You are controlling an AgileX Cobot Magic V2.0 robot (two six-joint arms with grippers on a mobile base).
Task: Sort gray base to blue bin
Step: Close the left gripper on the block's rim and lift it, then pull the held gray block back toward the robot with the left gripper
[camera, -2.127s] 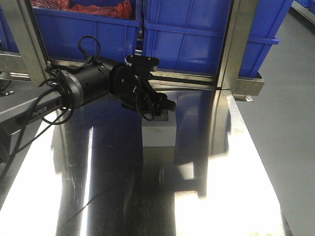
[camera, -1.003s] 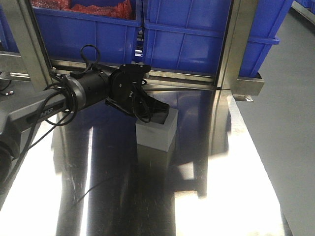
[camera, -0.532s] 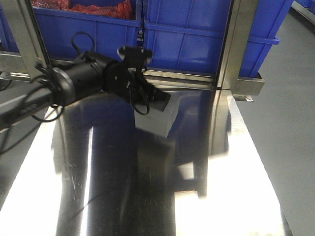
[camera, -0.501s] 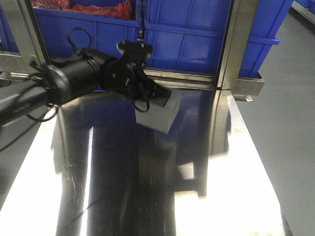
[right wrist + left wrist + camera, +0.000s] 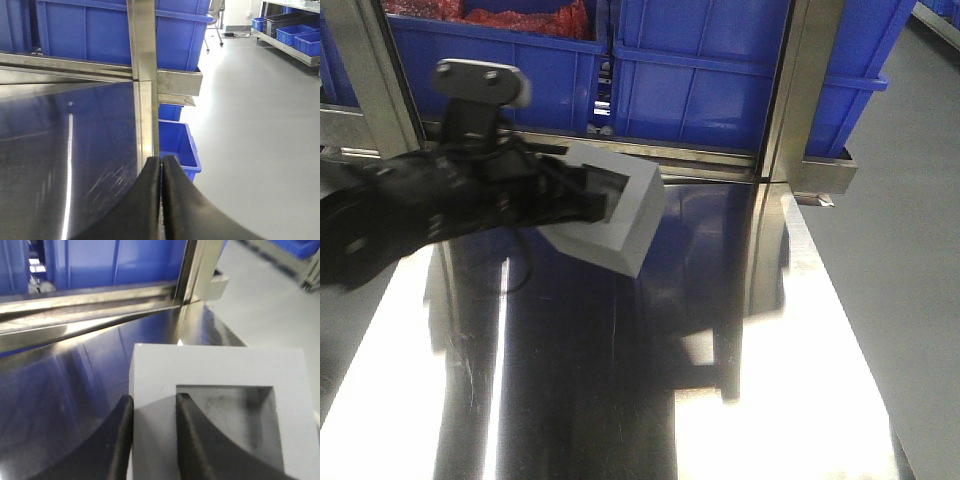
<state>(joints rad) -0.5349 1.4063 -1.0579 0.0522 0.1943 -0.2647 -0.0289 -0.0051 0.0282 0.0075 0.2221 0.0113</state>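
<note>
gray base (image 5: 620,228) off the steel table (image 5: 620,400), tilted, hanging over the far-left part of the tabletop, just in front of the rack rail. recessed window turned toward the left gripper (image 5: 598,197). left gripper clenched on one wall of the block: in the wrist view one of the fingers (image 5: 120,440) sits outside the left edge, the other inside the window, wall pinched between. arm heavily motion-blurred in the front view, so exact pose hard to read.

right gripper (image 5: 161,161) pressed closed on nothing, parked well above table height, out of the front view, well short of the steel upright (image 5: 142,75). small blue crate (image 5: 177,142) on the floor beyond it.

progress, as a judgement: grasp done, lift done, roughly the halfway mark. left to do: carry over to a blue bin, then let go inside. several blue bins (image 5: 720,100) alike; cannot tell which bin is the target. far-left bin already holds red material (image 5: 520,15). nothing dropped in yet.
</note>
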